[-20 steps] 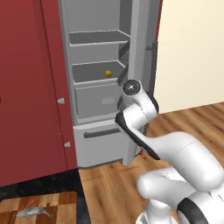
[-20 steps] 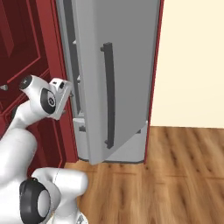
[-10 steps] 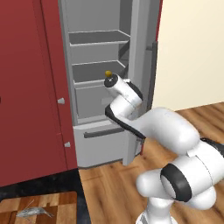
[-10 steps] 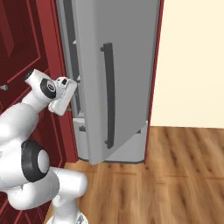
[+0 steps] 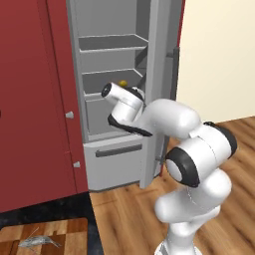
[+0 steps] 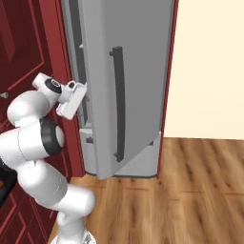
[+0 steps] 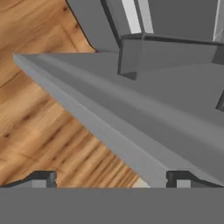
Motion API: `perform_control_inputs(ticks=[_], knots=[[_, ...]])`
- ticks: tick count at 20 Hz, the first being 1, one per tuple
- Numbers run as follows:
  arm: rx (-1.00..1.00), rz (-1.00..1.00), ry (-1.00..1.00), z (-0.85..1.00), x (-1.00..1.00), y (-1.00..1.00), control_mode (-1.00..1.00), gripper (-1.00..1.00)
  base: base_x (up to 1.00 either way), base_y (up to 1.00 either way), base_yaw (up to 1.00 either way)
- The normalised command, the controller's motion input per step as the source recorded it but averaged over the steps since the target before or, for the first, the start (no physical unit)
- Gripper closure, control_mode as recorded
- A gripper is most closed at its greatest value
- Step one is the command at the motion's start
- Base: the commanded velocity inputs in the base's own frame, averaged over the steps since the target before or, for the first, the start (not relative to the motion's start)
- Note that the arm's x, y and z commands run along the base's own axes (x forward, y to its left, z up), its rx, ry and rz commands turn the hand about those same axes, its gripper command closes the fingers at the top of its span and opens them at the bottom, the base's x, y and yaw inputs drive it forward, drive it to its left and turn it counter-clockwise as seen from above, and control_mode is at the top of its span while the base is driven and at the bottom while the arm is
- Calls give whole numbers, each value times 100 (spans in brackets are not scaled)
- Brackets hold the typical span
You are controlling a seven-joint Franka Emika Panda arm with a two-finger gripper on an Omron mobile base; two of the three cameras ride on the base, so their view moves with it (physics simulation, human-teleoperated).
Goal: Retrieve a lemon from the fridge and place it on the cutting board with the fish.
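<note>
Inventory: one lemon [image 5: 122, 82] on a fridge [image 5: 124, 64] shelf, one fish [image 5: 37, 241] below; tool [image 7: 111, 177] fully open, holding nothing.

fridge [image 5: 159, 74] door open, shelf [image 5: 107, 77] mouth clear, door edge close right

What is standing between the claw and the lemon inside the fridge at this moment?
Nothing visible stands in the way. The fridge door is open, and the lemon lies free on a shelf just behind the robot's wrist. The open claw faces the inner side and edge of the door, so it must turn toward the fruit.
</note>
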Motion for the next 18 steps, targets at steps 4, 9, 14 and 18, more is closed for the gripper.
perform_control_inputs(ticks=[4,9,14,18], knots=[[-4,-2,0,-8,39,0,-100,-100,0,0,0],[-2,-1,-3,-12,30,-9,-100,-100,0,0,0],[-1,-6,0,-23,4,-54,-100,-100,0,0,0],[0,-7,-2,-14,-2,-87,-100,-100,0,0,0]])
